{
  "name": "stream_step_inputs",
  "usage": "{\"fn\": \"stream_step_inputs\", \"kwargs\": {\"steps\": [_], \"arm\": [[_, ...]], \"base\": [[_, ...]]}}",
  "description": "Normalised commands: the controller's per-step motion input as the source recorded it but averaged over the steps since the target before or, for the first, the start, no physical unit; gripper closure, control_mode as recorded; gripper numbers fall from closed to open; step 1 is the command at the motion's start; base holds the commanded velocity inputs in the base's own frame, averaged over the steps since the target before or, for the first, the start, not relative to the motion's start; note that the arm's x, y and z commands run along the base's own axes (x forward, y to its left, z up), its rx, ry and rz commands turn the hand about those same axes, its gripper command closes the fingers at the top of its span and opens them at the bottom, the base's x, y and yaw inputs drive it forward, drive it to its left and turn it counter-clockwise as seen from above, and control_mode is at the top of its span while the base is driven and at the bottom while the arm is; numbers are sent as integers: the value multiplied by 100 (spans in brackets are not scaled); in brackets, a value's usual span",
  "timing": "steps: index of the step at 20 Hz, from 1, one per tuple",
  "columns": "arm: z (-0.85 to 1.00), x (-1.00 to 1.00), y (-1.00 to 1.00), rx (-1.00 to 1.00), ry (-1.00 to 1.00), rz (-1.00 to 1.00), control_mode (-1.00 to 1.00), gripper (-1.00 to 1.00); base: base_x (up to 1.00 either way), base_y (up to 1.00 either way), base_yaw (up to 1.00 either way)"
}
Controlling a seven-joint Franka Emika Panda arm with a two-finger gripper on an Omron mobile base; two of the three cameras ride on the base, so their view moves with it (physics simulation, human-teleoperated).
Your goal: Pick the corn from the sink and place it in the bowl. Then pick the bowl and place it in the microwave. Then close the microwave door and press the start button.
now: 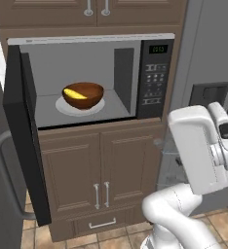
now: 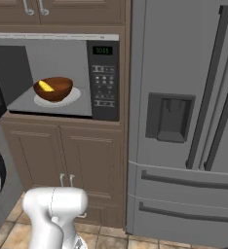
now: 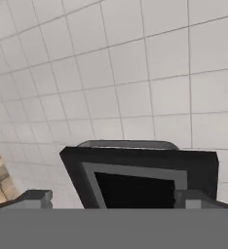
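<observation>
The reddish-brown wooden bowl point(image 1: 83, 95) sits on the white turntable plate point(image 1: 62, 107) inside the microwave point(image 1: 155, 73), and the yellow corn point(image 1: 75, 94) lies in it. From the right base view, the bowl point(image 2: 54, 89) and the corn point(image 2: 46, 86) appear the same. The microwave door point(image 1: 19, 131) stands wide open to the left, its handle point(image 1: 3, 170) facing outward. In the hand view my gripper point(image 3: 115, 199) is open, its fingertips point(image 3: 35, 197) spread wide, looking at the door point(image 3: 135, 170) and its handle point(image 3: 128, 144). The sink is out of view.
A steel fridge point(image 2: 184, 121) stands right of the microwave's control panel point(image 2: 104, 80). Brown cabinet doors point(image 1: 101, 175) are below the microwave. A white tiled wall point(image 3: 125, 73) lies behind the door in the hand view. My white arm point(image 1: 199, 151) rises at lower right.
</observation>
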Motion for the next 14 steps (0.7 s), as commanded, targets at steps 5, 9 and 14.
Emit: {"fn": "stream_step_inputs", "kwargs": {"steps": [5,9,14], "arm": [[-1,-98,79,-3,0,6,-100,-100],[-13,-50,97,-8,0,-7,-100,-100],[-35,2,95,-11,0,-18,-100,-100]], "base": [[0,0,0],[0,0,0],[0,0,0]]}}
